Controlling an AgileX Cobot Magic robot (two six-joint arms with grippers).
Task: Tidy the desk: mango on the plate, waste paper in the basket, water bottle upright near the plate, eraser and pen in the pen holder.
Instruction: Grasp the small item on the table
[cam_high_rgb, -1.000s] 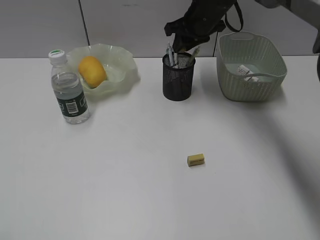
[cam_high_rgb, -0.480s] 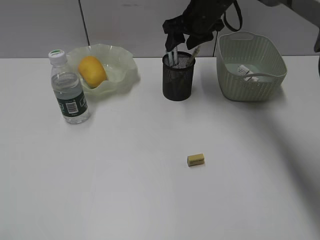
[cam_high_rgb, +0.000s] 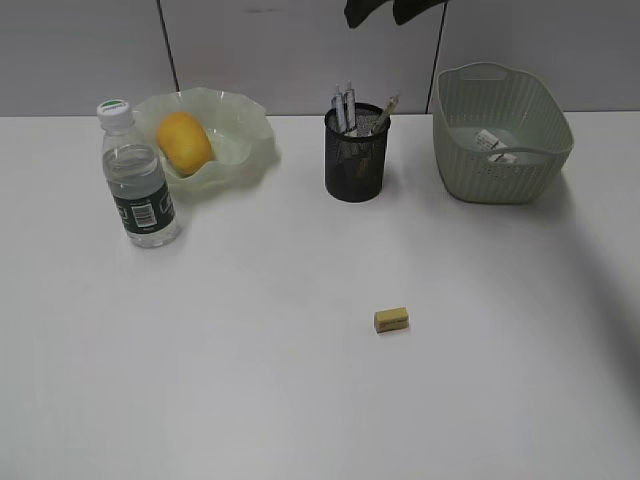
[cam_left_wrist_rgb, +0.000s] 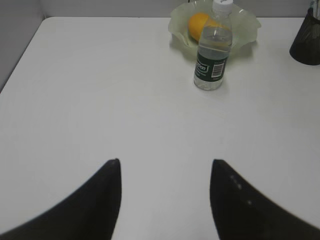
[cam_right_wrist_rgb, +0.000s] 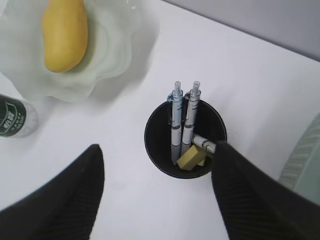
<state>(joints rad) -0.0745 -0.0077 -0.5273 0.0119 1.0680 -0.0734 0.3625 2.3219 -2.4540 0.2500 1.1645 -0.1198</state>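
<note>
White desk (cam_high_rgb: 250, 380) bears one eraser (cam_high_rgb: 391, 319) mid-frame; only the right wrist view, between released right gripper (cam_right_wrist_rgb: 157, 155) fingers, reveals another eraser (cam_right_wrist_rgb: 189, 158) inside the pen holder (cam_right_wrist_rgb: 185, 140); left gripper (cam_left_wrist_rgb: 165, 167) also gapes empty.

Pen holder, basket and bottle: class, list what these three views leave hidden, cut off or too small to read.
- Pen holder: left wrist view, cut by the right edge.
- Basket: exterior view, its front wall hides most of the waste paper; the print is too small.
- Water bottle: right wrist view, cut by the left edge.
- Right gripper: exterior view, only the fingertips show at the top edge.
</note>
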